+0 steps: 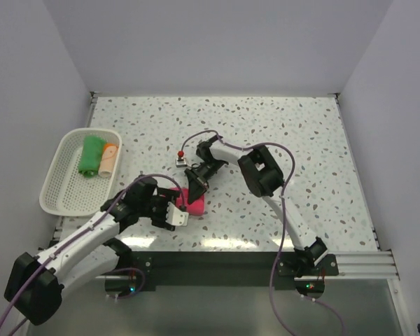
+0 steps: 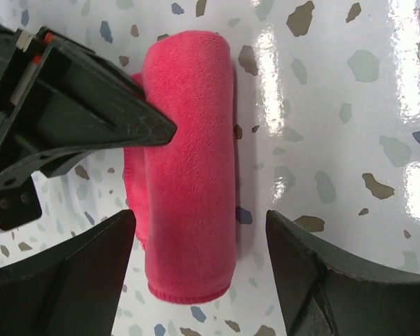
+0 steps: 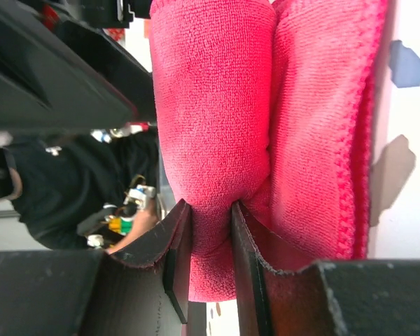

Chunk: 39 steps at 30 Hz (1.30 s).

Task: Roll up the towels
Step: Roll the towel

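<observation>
pink towel (image 2: 189, 168): soft, light roll, likely to spring loose | right pincer (image 3: 210, 210): clamped on a fold | left pincer (image 2: 199, 234): open astride | grasp: mid-roll

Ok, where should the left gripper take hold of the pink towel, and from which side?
Grip the pink towel across the left end of its roll, from the left at a slant. It lies lengthwise between the open fingers of the left gripper, so closing should squeeze its long sides. The right gripper pinches a fold of it, so stay clear of that.

Three towels (image 1: 194, 204) and one basket (image 1: 73, 189)
</observation>
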### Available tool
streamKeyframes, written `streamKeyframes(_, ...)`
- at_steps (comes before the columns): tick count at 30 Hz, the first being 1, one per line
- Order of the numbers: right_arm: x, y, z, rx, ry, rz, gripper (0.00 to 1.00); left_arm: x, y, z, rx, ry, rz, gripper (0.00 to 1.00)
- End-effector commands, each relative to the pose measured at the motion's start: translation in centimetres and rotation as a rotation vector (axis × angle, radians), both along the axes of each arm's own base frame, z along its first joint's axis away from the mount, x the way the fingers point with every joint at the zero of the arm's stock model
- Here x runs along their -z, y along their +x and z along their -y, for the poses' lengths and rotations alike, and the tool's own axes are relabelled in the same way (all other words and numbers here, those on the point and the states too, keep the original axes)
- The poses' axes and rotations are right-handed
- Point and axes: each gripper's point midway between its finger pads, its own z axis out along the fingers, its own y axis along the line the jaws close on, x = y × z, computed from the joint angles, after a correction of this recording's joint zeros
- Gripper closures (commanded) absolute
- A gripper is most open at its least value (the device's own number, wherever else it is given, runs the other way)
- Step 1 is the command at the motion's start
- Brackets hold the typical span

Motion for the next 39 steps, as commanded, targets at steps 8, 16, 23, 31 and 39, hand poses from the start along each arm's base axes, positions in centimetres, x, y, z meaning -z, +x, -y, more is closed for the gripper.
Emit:
streamKeyframes(8,7.2,0.7,2.6,-0.063,-0.174,0.142,1.00,3.4,1.8,1.5,0.046,0.097,0.101,0.44)
streamKeyframes(16,5.3,2.2,2.7,-0.060,-0.159,0.232,0.69,6.1,-0.7,0.0,0.015,0.189,-0.100,0.78)
streamKeyframes(23,-0.9,7.6,3.3,0.008,-0.124,0.459,0.40,5.8,-2.7,0.5,0.005,0.211,-0.311,0.90)
streamKeyframes(31,-10.2,14.4,8.1,0.218,-0.088,0.799,0.41,3.8,-1.1,1.1,-0.101,0.193,-0.603,0.89)
streamKeyframes(39,-13.8,11.9,11.9,0.292,-0.070,0.976,0.43,3.7,4.6,0.9,-0.168,0.170,-0.809,0.83)
